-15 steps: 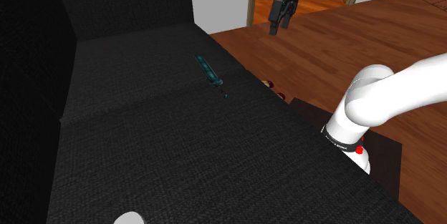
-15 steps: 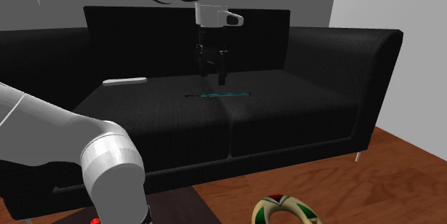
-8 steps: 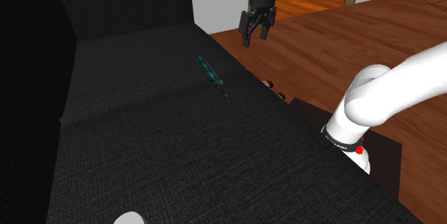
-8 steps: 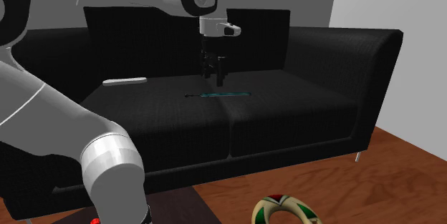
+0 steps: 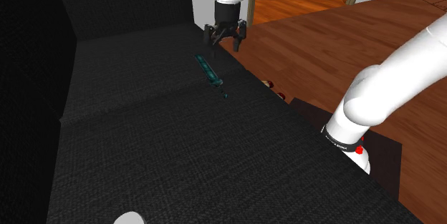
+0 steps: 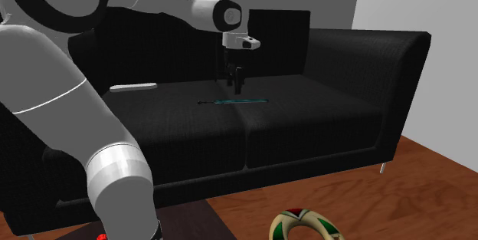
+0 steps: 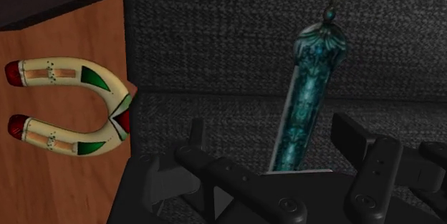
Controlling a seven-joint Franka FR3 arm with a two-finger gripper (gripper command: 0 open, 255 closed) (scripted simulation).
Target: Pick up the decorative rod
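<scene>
**Hand spread over the rod, nothing gripped**

Arm pose. The arm [image 5: 401, 65] rises from the stand [image 5: 383, 159] and runs out at the shoulder view's right edge. Its last link hangs in from the top edge, wrist plumb. The hand [image 5: 226, 41] points straight down at the sofa [image 5: 143, 151], just off the rod's [image 5: 209, 70] far end. In the second exterior view the hand [image 6: 237, 87] hangs just above and behind the rod [image 6: 237, 101], apart from it.

Hand state. In the wrist view the hand [image 7: 271, 133] has its fingers [image 7: 351, 133] wide apart. The rod [image 7: 308, 101] runs in between them with a gap on each side and no contact. The hand holds nothing.

Rod. It is teal and ornate, with a thin dark tip. It lies flat on the sofa seat across the seam [image 5: 136, 101] between the two cushions, near the seat's front edge and roughly along it.

Edges and room, left to right in the second exterior view.
- Left of the rod, well apart from it, a white flat object [image 6: 133, 87] lies on the seat.
- Behind the rod stands the backrest [image 6: 153, 24], with bare cushion between the two.
- Right of the rod there is bare cushion as far as the armrest [image 6: 402, 70].
- In front of the rod the seat ends and the wood floor [image 6: 429, 192] begins.
- A horseshoe-shaped piece [image 6: 304, 225] in cream, red and green lies on that floor, well apart from the rod.

The wrist view shows the same piece [image 7: 64, 108] on the floor past the sofa's edge.
</scene>
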